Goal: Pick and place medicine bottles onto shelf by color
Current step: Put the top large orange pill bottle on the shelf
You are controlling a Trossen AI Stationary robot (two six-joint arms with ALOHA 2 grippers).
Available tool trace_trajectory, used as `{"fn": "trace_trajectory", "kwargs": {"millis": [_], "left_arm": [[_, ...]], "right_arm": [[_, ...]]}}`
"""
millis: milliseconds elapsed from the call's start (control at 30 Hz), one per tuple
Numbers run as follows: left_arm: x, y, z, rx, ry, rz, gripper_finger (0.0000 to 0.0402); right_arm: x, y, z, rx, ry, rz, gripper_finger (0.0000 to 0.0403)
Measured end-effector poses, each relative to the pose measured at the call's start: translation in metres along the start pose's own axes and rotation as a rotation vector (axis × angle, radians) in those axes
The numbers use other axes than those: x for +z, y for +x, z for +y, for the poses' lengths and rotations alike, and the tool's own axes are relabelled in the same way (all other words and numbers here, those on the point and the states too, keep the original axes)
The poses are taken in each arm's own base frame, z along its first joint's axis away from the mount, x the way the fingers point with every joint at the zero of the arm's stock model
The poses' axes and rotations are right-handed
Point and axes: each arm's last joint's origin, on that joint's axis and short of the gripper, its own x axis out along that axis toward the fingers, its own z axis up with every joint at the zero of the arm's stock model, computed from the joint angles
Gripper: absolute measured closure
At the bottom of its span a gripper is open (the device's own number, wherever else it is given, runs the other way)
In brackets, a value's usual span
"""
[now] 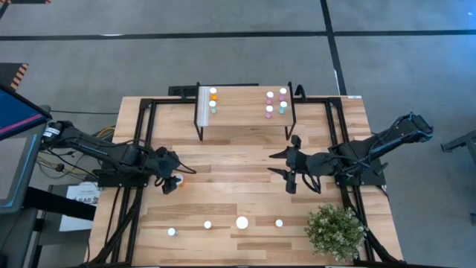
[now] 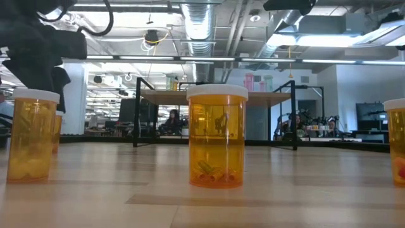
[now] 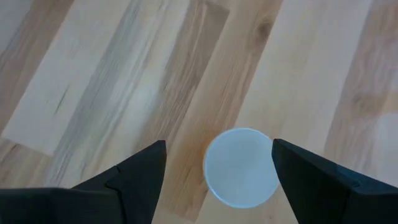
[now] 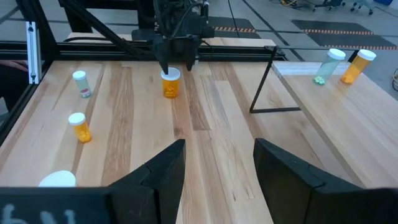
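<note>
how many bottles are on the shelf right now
6, by the high view. Two at the left end of the shelf. Four at the right end. Others may be hidden.

The surface (image 1: 245, 179) is pale wood planking set in a black metal frame (image 1: 141, 149). Around it lies a grey floor (image 1: 223, 63) crossed by dark tape lines (image 1: 186, 35). Overhead run bare silver ducts (image 2: 196, 25) and long strip lights (image 2: 329, 39). Far back in the room, people sit at desks (image 2: 172, 120). A bushy green plant (image 1: 336, 232) stands at one corner.
</note>
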Motion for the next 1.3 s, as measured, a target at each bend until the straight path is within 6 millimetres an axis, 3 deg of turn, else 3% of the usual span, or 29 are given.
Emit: {"fn": "trace_trajectory", "kwargs": {"millis": [567, 1100, 1300], "left_arm": [[-0.005, 0.0, -0.005, 0.004, -0.018, 0.002, 0.0122], [-0.006, 0.02, -0.011, 0.084, -0.009, 0.115, 0.012], [0.0, 0.013, -0.014, 0.078, -0.004, 0.112, 0.012]], "right_arm": [[0.0, 0.0, 0.0, 0.0, 0.001, -0.001, 0.0194], [0.0, 0.0, 0.0, -0.001, 0.003, -0.001, 0.0194], [0.001, 0.0, 0.0, 0.0, -0.005, -0.005, 0.0194]]}}
